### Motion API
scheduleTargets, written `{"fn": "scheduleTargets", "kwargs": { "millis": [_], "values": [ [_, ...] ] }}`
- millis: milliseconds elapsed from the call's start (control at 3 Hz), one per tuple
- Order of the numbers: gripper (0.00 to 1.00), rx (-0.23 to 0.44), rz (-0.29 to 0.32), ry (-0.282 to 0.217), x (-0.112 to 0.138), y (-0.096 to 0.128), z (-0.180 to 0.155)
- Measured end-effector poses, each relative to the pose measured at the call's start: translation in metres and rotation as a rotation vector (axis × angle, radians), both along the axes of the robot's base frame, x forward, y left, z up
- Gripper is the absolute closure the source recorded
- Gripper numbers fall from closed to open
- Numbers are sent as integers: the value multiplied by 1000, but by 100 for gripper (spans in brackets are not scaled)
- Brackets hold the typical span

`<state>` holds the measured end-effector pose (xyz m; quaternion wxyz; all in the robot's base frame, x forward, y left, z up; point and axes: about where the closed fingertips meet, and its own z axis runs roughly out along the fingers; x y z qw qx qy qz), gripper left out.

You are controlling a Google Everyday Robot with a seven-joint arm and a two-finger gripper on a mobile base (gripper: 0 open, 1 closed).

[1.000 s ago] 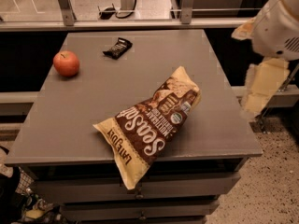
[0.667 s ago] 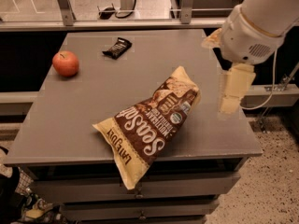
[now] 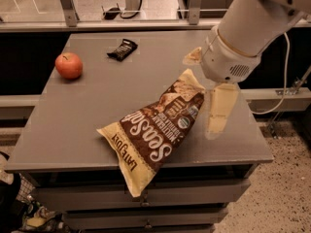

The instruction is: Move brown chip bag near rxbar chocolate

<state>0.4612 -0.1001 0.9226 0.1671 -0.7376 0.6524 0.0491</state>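
The brown chip bag (image 3: 158, 130) lies flat on the grey table (image 3: 87, 110), slanting from the front edge up toward the middle right. The rxbar chocolate (image 3: 122, 49), a small black bar, lies at the far middle of the table, well apart from the bag. My gripper (image 3: 201, 99) hangs over the table's right side, just right of the bag's upper end. It is open and empty. One cream finger (image 3: 218, 111) points down beside the bag without clearly touching it.
A red apple (image 3: 68, 65) sits at the far left of the table. Drawers run under the table's front edge. A rail and posts stand behind the table. A cable hangs at the right, over speckled floor.
My arm and gripper have moved left from beyond the table's right edge to right beside the bag's upper end. The bag, bar and apple have not moved.
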Motion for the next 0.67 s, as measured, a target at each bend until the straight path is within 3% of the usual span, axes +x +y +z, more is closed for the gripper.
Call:
{"fn": "scheduleTargets", "kwargs": {
  "millis": [667],
  "values": [
    [2, -21, 60, 10, 11, 18, -80]
  ]
}}
